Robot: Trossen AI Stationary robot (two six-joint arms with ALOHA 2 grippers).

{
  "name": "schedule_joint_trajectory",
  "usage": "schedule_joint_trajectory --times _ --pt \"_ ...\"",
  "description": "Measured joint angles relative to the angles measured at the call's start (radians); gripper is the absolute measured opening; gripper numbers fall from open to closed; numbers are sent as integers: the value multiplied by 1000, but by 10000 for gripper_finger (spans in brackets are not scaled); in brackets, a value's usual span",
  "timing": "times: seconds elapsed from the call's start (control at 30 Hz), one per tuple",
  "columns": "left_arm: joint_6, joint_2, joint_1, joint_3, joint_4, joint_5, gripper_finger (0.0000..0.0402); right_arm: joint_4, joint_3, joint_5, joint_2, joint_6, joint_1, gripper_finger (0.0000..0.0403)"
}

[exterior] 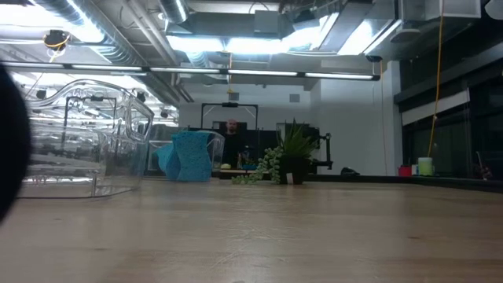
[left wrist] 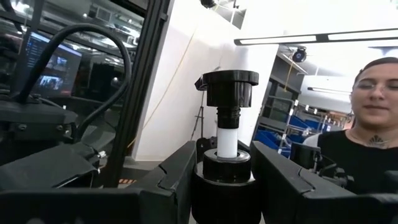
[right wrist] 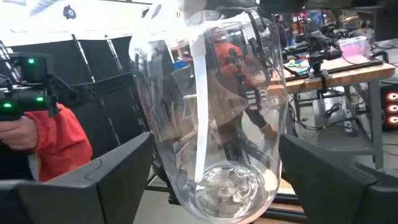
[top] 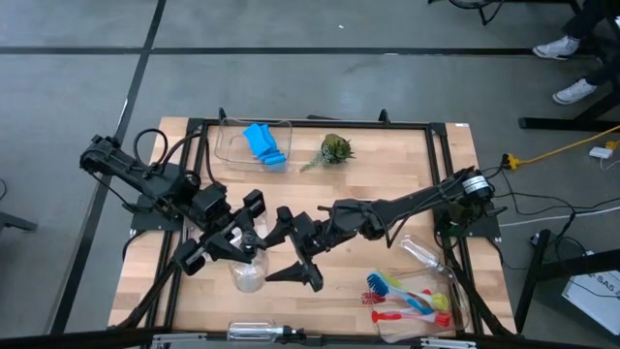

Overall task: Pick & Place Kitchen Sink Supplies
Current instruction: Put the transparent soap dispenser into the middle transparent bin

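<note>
My left tool (top: 242,247) holds a clear pump bottle (top: 248,275) by its black neck over the worktop (top: 368,184), while my right tool (top: 298,254) stands wide around its body.

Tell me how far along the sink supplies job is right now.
Not done yet: blue sponge sits in the far bin; brushes lie in the right bin. In hand: left pincer grips a pump bottle by its neck; the open right pincer brackets its body. Left: another bottle at the near edge.
</note>
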Motion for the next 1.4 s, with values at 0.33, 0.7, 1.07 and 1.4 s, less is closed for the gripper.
schedule_joint_trajectory --times 0.33,0.7,1.07,1.4 --pt "-5 0 -1 1 0 -5 129 37 -1 125 1 -72 53 361" --pt "-78 -6 1 2 1 5 129 50 -1 99 2 -86 6 396" --pt "-180 40 66 2 77 209 129 119 -1 29 2 -126 -43 396" --pt "-290 85 172 2 239 400 129 121 -1 -118 2 -96 -41 397"
